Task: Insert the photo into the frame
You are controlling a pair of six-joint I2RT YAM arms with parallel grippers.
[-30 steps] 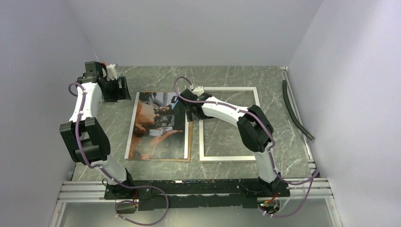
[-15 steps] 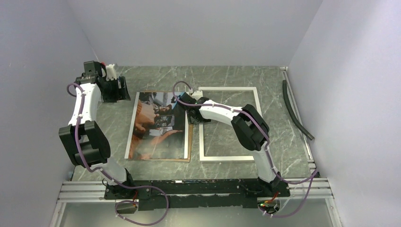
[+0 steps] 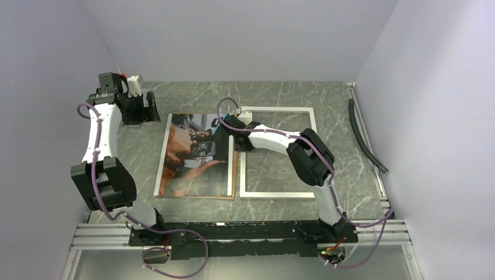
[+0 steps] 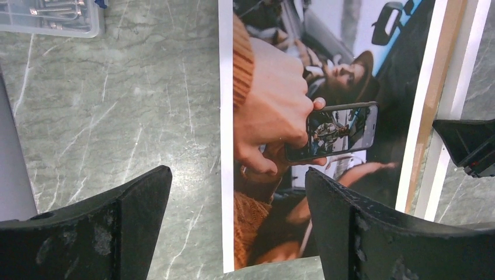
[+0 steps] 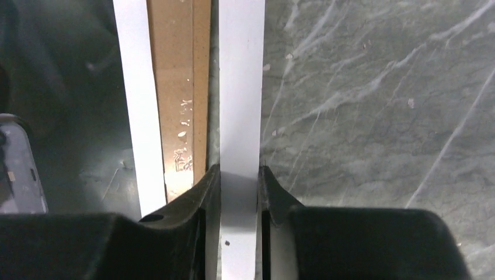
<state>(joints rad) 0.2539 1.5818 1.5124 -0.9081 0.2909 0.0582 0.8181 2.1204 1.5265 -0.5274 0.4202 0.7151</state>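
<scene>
The right gripper (image 5: 239, 186) is closed on the left rail of the frame (image 5: 240, 87). Its 2 fingers (image 5: 201, 198) pinch the thin white rail from both sides, low against the table (image 3: 327, 96). The frame lies flat on the grey-green marbled top, on the right half of the workspace, with bare table showing through its opening. Its gripped left rail runs just beside a brown backing board (image 5: 178, 87).

The photo (image 3: 195, 154) lies face up on that board, to the left of the frame. A strip of brown shows past its right edge and its near edge. The print shows a hand in an orange sleeve holding a phone, with white strips down its long sides.

The left gripper (image 4: 236, 233) holds nothing, and its 2 fingers are spread wide. It hangs above the table at the photo's far left corner, with the print's left edge in view between the fingers.

A clear plastic box (image 4: 52, 17) sits on the table near the left arm. A black hose (image 3: 365, 137) lies along the right side.
</scene>
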